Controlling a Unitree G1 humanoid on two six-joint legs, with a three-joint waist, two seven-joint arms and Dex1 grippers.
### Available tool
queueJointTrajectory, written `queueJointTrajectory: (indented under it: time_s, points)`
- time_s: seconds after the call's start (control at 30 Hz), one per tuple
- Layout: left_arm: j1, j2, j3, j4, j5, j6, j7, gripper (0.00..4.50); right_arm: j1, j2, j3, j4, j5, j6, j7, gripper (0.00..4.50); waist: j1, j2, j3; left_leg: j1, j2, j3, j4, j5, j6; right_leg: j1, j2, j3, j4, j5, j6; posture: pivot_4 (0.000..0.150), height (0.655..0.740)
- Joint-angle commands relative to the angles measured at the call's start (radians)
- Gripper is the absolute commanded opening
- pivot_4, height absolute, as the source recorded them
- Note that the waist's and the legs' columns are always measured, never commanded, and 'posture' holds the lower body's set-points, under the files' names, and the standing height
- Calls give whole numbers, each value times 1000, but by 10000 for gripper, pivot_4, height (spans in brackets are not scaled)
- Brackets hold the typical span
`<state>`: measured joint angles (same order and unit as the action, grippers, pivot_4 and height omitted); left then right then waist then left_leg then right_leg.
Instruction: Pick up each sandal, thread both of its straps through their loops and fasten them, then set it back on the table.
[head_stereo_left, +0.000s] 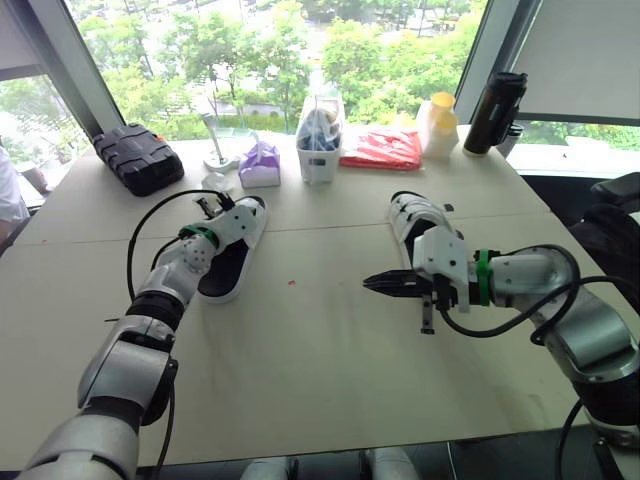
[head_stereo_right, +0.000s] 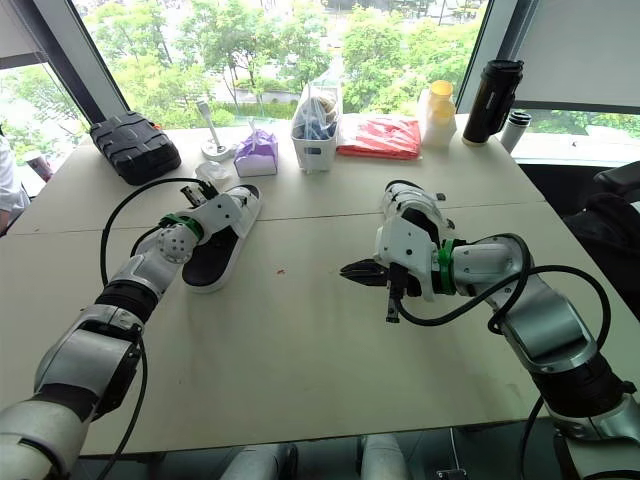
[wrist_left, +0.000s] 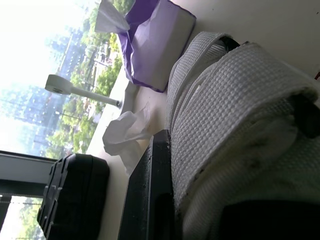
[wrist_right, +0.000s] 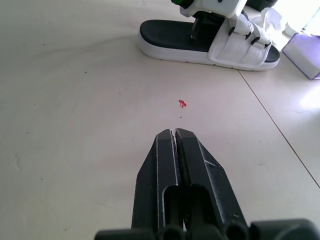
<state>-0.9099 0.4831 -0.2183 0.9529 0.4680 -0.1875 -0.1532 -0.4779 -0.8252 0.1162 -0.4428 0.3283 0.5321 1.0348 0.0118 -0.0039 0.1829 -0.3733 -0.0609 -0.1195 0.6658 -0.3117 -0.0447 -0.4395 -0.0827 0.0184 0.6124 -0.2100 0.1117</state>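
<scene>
Table (head_stereo_left: 320, 390) carries both sandals, neither lifted. Left sandal (head_stereo_right: 215, 262) lies under your left tool (head_stereo_left: 210, 207), set at its white straps (wrist_left: 235, 100); its grip cannot be told. Right sandal (head_stereo_right: 408, 212) lies behind your right tool (head_stereo_left: 375, 283), pinched closed and empty. Judged step: fastening the left sandal; next, secure a strap end. No writing legible.

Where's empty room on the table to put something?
The beige tabletop is bare between the left white-strapped sandal and the right white-strapped sandal, and along the near edge. The window side is crowded: black hard case, purple tissue box, white basket, red packet.
</scene>
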Motion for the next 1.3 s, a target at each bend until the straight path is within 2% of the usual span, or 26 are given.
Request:
queueJointTrajectory:
  time_s: [0.03,0.2,0.23,0.33,0.5,0.67,0.8,0.9,1.07,1.17,1.3]
  points:
    - [44,5,13,-53,-40,-5,-43,17464,-23,2,0,-10,-3,-16,0,0,0,0,0,0,0,0,0,1,-2,0,0,0,0,0,0,1500,7400]
    - [177,43,52,-291,-103,47,-125,42446,-30,4,4,0,-6,-23,1,0,-3,0,0,0,0,1,0,1,-2,-1,0,2,1,0,0,1500,7400]
    - [210,48,65,-352,-121,70,-145,43836,-32,4,5,3,-6,-24,3,0,-2,0,0,0,0,1,0,1,-2,-1,0,2,1,0,0,1500,7400]
    - [308,58,99,-538,-179,139,-214,43836,-35,2,7,13,-6,-32,8,0,-1,0,-1,0,0,2,0,1,-1,-1,0,2,1,0,0,1500,7400]
    - [513,66,202,-918,-370,331,-363,43836,-49,5,22,46,-14,-60,25,0,-1,0,-1,0,1,2,0,0,0,-1,-1,3,1,0,0,1500,7400]
    - [681,46,328,-1239,-627,619,-438,43836,-66,4,28,87,-19,-91,50,0,-4,0,0,0,4,3,0,-1,2,-2,0,3,1,0,-1,1500,7400]
    - [828,100,469,-1482,-892,882,-519,43836,-84,-9,17,163,-27,-127,81,0,-11,0,0,1,4,3,0,-1,2,-2,0,4,2,0,-1,1500,7400]
    - [863,152,572,-1560,-1048,1038,-534,43836,-94,-20,5,212,-40,-151,94,0,-9,-1,0,1,4,2,1,-1,2,-2,1,3,3,0,-1,1500,7400]
    - [866,224,722,-1612,-1262,1191,-532,43836,-134,-43,-38,305,-44,-164,100,0,-8,-1,0,2,4,3,1,-1,1,-1,1,3,3,0,-1,1500,7400]
    - [857,246,736,-1614,-1306,1213,-509,43836,-149,-53,-48,363,-53,-194,114,0,-10,-1,0,2,4,3,1,-1,1,-1,1,3,3,0,-2,1500,7400]
    - [897,292,784,-1613,-1387,1214,-551,43836,-190,-82,-69,443,-74,-215,114,0,-15,0,0,2,3,4,1,-1,1,-1,1,4,2,1,-2,1500,7400]
